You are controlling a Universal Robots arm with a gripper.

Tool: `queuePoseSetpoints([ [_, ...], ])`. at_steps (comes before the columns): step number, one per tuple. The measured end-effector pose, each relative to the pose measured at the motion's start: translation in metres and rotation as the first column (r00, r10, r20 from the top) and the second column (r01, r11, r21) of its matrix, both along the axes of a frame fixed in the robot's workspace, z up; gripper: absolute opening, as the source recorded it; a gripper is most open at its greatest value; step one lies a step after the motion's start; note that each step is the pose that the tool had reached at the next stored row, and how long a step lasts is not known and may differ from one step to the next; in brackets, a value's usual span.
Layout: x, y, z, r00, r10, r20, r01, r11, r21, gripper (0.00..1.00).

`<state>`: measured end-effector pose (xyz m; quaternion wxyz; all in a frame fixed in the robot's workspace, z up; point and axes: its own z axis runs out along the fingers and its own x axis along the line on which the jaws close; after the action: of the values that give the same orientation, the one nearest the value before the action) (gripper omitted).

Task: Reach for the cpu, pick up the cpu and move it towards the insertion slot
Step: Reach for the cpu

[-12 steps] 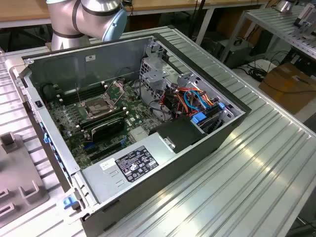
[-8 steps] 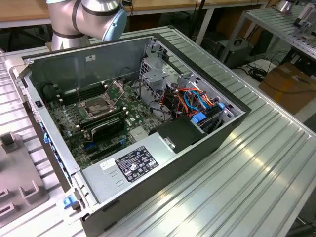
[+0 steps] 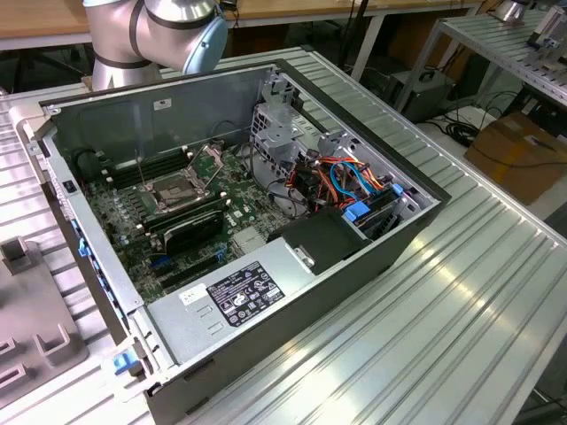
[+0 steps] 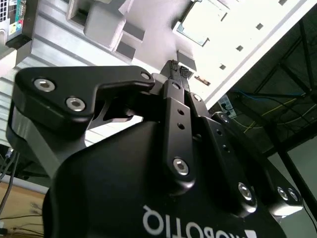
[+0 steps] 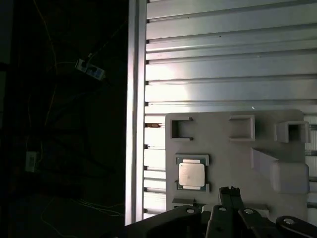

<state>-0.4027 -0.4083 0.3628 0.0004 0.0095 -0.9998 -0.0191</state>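
Silver-framed square insertion slot (image 3: 180,188) sits inside the open metal computer case (image 3: 177,99), exterior view; second wrist view, black pincer (image 4: 178,68) pinched closed, empty; first wrist view, thin pale square cpu (image 5: 192,174) seated on matte grey tray (image 5: 223,148) near its tips.

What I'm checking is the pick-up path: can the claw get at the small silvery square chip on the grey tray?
Probably yes: the small silvery square chip lies uncovered on the grey tray, and the black claw hangs close beside it, not touching.
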Motion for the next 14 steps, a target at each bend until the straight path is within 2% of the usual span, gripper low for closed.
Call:
queuePoseSetpoints([
  [6, -0.0251, 0.0000, 0.0000, 1.0000, 0.000, 0.0000, 0.000, 1.0000, 0.0000, 0.11],
  [10, -0.0364, 0.0000, 0.0000, 1.0000, 0.000, -0.0001, 0.000, 1.0000, 0.0000, 0.11],
  [14, -0.0423, 0.0000, 0.0000, 1.0000, 0.000, -0.0001, 0.000, 1.0000, -0.0001, 0.11],
])
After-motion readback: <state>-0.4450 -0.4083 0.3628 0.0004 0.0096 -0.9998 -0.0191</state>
